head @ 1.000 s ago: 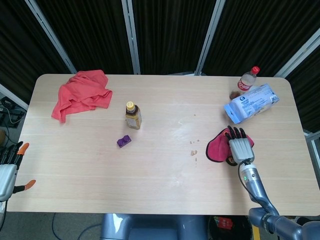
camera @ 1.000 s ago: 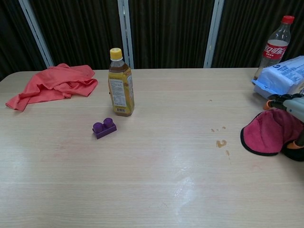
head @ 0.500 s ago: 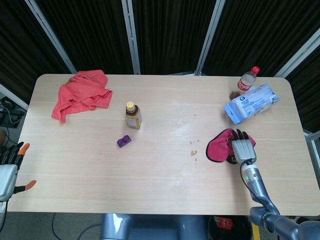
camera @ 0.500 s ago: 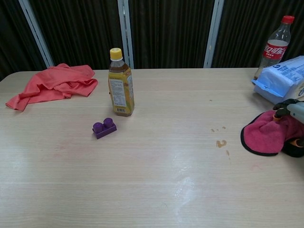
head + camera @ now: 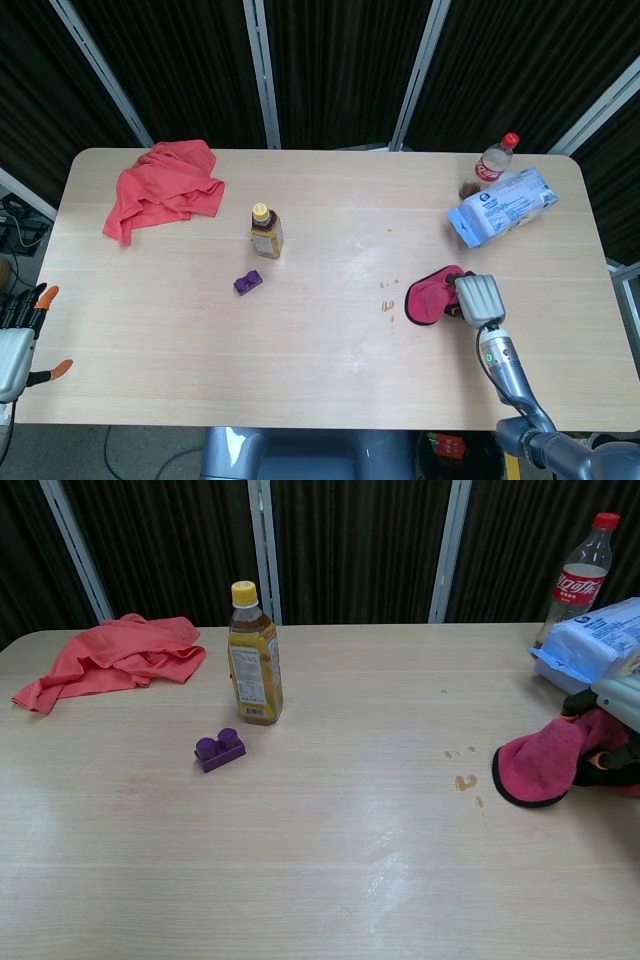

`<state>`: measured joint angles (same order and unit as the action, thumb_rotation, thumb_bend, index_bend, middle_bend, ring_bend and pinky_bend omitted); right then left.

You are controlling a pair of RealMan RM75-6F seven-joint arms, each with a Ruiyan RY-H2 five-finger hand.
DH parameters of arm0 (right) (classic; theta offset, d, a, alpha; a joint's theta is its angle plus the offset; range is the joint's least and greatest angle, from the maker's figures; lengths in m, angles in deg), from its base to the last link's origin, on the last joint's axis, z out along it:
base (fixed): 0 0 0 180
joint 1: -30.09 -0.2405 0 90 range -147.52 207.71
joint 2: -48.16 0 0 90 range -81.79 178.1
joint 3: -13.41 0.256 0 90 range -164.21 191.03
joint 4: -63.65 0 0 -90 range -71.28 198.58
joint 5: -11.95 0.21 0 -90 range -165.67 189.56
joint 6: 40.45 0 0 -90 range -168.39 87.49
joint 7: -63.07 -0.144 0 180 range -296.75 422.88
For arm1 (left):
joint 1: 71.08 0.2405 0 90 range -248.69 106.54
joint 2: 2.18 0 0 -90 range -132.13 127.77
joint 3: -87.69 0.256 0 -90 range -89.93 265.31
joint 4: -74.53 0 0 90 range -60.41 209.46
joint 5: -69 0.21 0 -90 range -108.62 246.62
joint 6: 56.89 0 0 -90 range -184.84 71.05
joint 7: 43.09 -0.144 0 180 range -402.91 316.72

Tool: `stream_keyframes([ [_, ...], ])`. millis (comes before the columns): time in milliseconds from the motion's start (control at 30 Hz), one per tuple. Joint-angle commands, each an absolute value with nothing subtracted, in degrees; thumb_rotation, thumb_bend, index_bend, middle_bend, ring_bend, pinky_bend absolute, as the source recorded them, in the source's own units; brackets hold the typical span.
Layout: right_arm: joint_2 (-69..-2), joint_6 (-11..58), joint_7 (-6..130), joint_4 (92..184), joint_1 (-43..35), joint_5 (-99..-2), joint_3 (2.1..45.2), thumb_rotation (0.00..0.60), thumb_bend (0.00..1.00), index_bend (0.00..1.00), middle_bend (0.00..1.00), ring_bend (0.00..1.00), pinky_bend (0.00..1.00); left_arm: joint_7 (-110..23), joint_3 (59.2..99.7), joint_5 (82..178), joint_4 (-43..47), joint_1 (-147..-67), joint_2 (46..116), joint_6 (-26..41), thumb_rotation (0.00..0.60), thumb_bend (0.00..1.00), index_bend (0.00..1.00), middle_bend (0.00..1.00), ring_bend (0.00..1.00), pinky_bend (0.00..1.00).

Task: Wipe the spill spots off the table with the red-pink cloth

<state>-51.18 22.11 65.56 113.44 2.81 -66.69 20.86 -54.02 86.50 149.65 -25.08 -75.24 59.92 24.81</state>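
Observation:
A red-pink cloth (image 5: 428, 298) with a dark edge lies bunched on the right side of the table, just right of the small brown spill spots (image 5: 386, 305). My right hand (image 5: 478, 296) grips the cloth's right part, fingers curled into it. In the chest view the cloth (image 5: 532, 768) sits right of the spots (image 5: 465, 781), with my right hand (image 5: 612, 742) at the frame's right edge. My left hand (image 5: 16, 345) hangs off the table's front-left corner, fingers apart and holding nothing.
A coral-red cloth (image 5: 163, 187) lies at the far left. A yellow-capped tea bottle (image 5: 265, 231) and a purple brick (image 5: 248, 283) stand left of centre. A cola bottle (image 5: 492, 161) and a blue-white pack (image 5: 503, 206) sit at the far right.
My right hand went from lying flat on the cloth to curling its fingers into it, and pulled it left towards the spots; the cloth is now bunched. The left hand stayed put.

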Motion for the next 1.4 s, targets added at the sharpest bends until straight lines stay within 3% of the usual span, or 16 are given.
stream_keyframes([
  [33, -50.0, 23.1, 66.4, 117.2, 2.7, -66.2, 21.9, 0.600, 0.54, 0.73, 0.61, 0.49, 0.72, -53.9, 86.5, 149.9, -25.0, -75.2, 60.0, 24.9, 0.600, 0.00, 0.00, 0.00, 0.00, 0.00],
  [367, -49.4, 23.2, 74.4, 128.0, 1.1, -65.0, 23.1, 0.600, 0.54, 0.73, 0.61, 0.49, 0.72, -53.5, 86.7, 149.6, -25.1, -75.2, 59.7, 24.7, 0.600, 0.00, 0.00, 0.00, 0.00, 0.00],
  [700, -54.6, 23.1, 79.2, 136.2, -0.3, -68.5, 19.6, 0.600, 0.55, 0.73, 0.61, 0.49, 0.72, -52.9, 86.7, 149.6, -25.3, -75.2, 59.4, 24.6, 0.600, 0.00, 0.00, 0.00, 0.00, 0.00],
  [1400, -54.5, 21.7, 80.4, 126.0, 1.6, -62.3, 21.3, 0.600, 0.55, 0.73, 0.61, 0.49, 0.72, -53.2, 86.6, 148.5, -25.9, -75.2, 59.4, 24.1, 0.600, 0.00, 0.00, 0.00, 0.00, 0.00],
])
